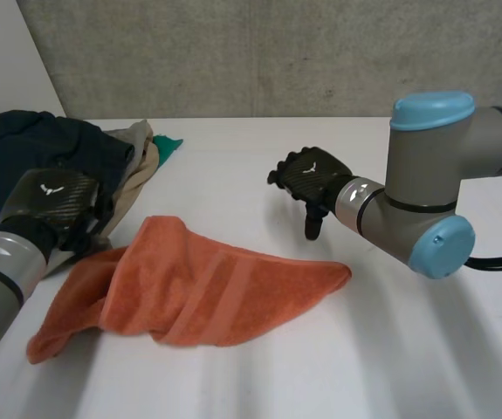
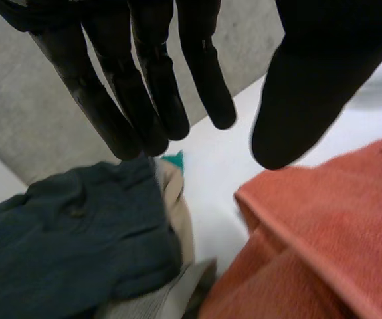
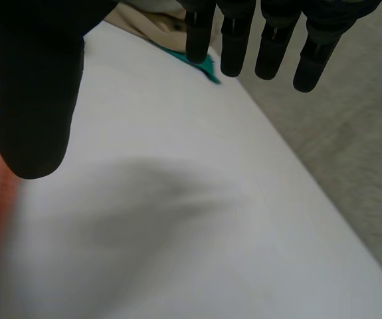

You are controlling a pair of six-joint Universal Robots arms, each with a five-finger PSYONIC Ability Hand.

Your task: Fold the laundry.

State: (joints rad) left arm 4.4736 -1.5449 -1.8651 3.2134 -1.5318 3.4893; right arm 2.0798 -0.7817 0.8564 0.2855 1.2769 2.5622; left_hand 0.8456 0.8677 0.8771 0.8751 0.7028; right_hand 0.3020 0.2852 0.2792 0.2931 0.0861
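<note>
While the orange towel [image 1: 198, 284] lies in a crumpled heap on the white table [image 1: 408, 349], both robot hands are off it. The towel is not folded. It sits near the front of the table, between the two arms, with one corner pointing toward the right arm.

The left hand [image 1: 54, 202] is by the towel's left end, over the edge of a pile of clothes. In the left wrist view its fingers [image 2: 151, 86] are straight and its thumb [image 2: 310, 86] stands apart from them. It holds nothing. The towel [image 2: 323, 239] is under the thumb side.

The pile sits at the table's left back corner. It has a dark blue garment [image 1: 24, 144], a tan cloth [image 1: 141, 157] and a bit of green cloth [image 1: 168, 147].

The right hand [image 1: 310, 177] hangs over bare table behind the towel's right corner. In the right wrist view its fingers [image 3: 270, 40] are straight and spread from the thumb [image 3: 31, 100], with nothing in them.
</note>
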